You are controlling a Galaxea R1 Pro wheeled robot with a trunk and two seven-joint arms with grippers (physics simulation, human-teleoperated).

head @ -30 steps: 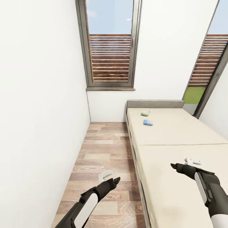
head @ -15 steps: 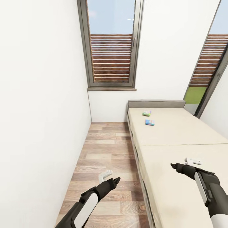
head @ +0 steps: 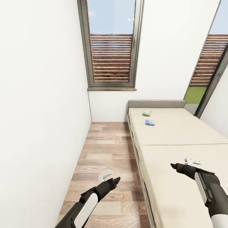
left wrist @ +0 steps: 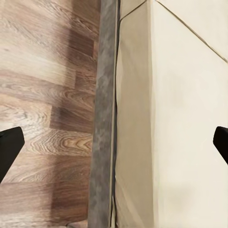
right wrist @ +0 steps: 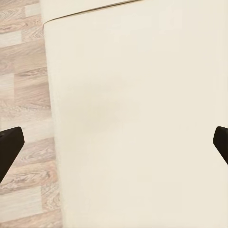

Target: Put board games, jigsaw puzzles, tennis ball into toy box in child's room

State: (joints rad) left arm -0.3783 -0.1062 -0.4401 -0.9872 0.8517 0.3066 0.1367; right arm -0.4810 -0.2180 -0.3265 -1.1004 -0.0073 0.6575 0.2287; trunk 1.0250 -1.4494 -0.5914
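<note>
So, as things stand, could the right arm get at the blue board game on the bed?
Probably not yet. The blue board game lies far up the bed near the headboard, while the right hand hangs open over the near end. Nothing lies between them, but the base would likely have to roll closer.

no readable text, print on two board games too small

floor: grained wood planks, satin
mattress: smooth matt cream cloth
bed frame: rough grey fabric
</note>
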